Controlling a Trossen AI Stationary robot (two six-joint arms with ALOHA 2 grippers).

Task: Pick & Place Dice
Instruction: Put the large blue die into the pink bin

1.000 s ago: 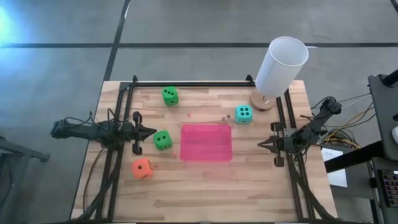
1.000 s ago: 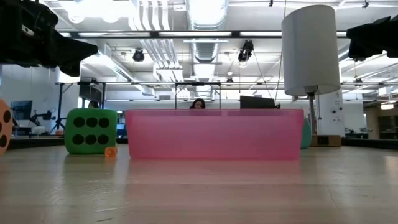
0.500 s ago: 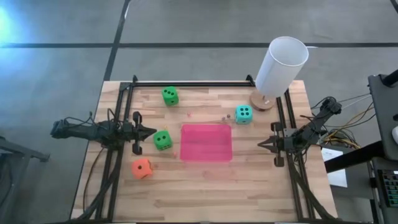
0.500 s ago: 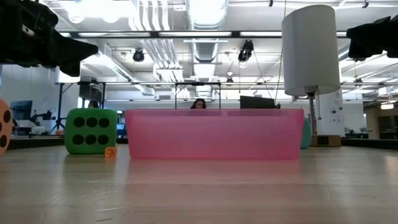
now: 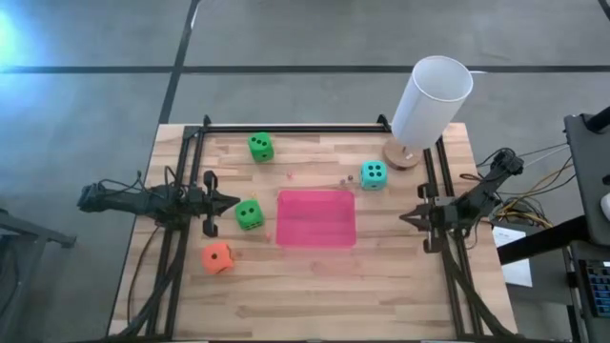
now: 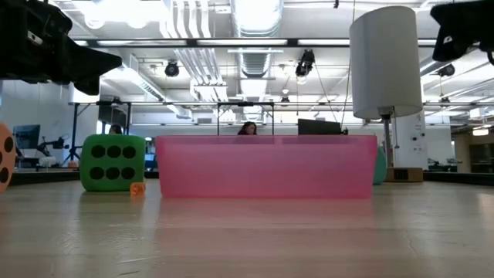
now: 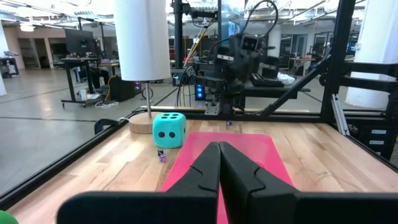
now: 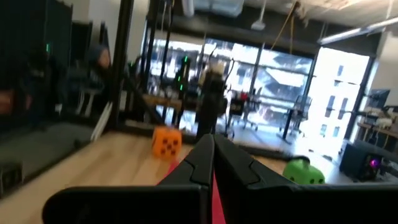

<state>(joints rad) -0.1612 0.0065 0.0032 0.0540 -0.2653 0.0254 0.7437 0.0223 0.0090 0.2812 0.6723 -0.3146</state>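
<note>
Several dice rest flat on the wooden table: a green die (image 5: 260,146) at the far left, a second green die (image 5: 250,213) left of the pink rectangular tray (image 5: 316,218), a teal die (image 5: 373,174) at the tray's far right corner, and an orange die (image 5: 217,257) at the near left. My left gripper (image 5: 235,202) is shut and level, its tip just left of the second green die, apart from it. My right gripper (image 5: 402,217) is shut, right of the tray, tipped a little upward. The left wrist view shows the shut fingers (image 7: 219,149) pointing over the tray toward the other arm, the teal die (image 7: 169,129) off to their left.
A tall white cylinder (image 5: 429,100) stands on a round wooden base at the far right corner. Black rails (image 5: 295,127) frame the table's far, left and right sides. Tiny bits (image 5: 349,178) lie beyond the tray. The room behind holds desks and a person (image 6: 248,129).
My right gripper has tipped its fingers upward and risen a little, staying shut. The dice and the tray have not moved.
</note>
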